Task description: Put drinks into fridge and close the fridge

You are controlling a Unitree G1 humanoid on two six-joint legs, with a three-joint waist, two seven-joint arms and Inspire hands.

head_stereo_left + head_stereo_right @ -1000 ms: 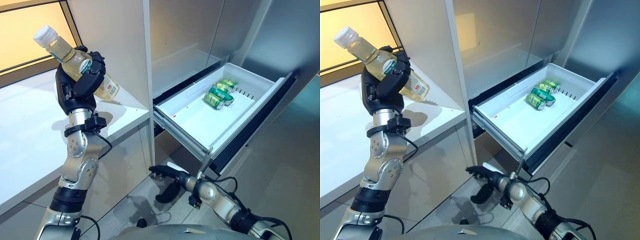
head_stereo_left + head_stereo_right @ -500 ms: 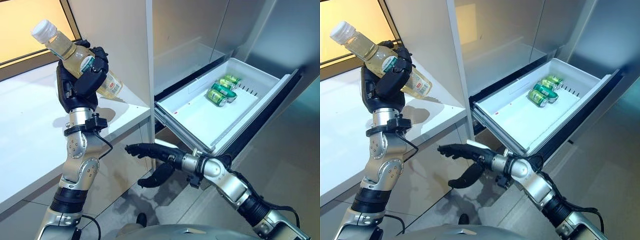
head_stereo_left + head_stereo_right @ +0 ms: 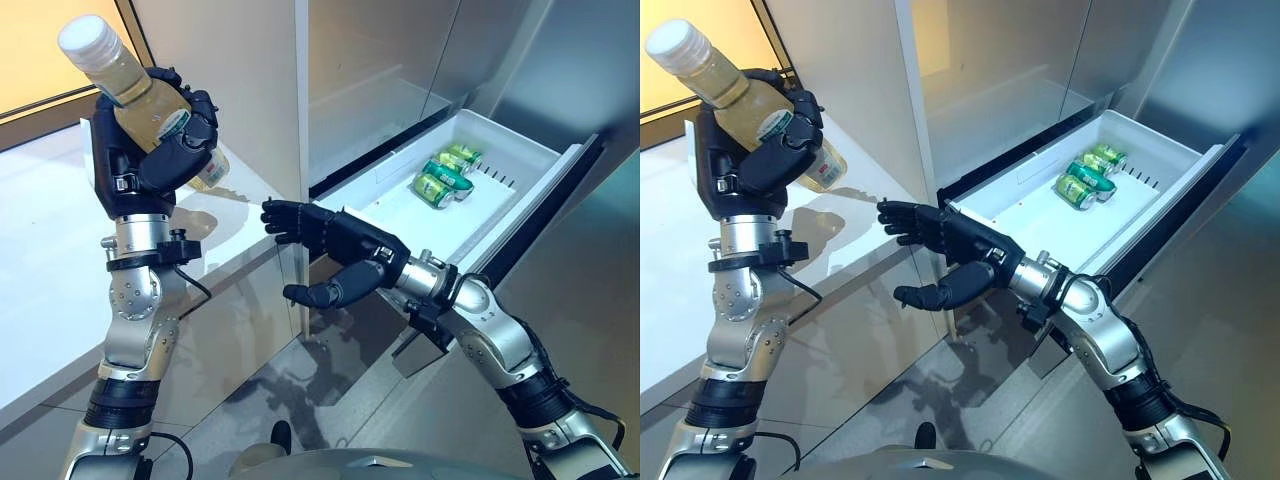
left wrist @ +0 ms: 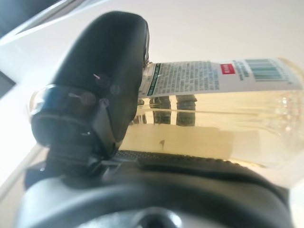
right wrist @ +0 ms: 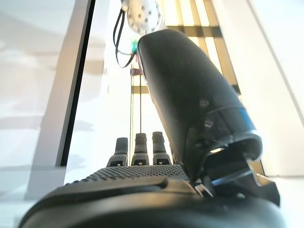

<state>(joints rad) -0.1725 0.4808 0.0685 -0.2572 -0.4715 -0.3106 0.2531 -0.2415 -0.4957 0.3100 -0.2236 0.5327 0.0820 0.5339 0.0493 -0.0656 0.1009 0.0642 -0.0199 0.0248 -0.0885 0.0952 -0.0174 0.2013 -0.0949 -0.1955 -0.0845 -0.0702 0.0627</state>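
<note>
While the left hand (image 3: pixel 150 160) keeps its fingers clenched round the tilted bottle (image 3: pixel 130 90) above the surface (image 3: pixel 50 280), the right hand (image 3: pixel 340 245) reaches toward it, fingers released. At two o'clock, the drawer (image 3: pixel 400 215) holds cans (image 3: pixel 435 185). A mistimed handover could drop the bottle.

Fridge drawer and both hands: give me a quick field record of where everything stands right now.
left hand: shut on the clear plastic bottle of pale yellow drink with a white cap, raised above the white countertop
bottle tilt: cap up and toward the robot's left
right hand: open, fingers extended toward the bottle, holding nothing
white fridge drawer: pulled out, open
drawer contents: green drink cans lying on their sides near the far end
bottle in drawer: not yet
</note>
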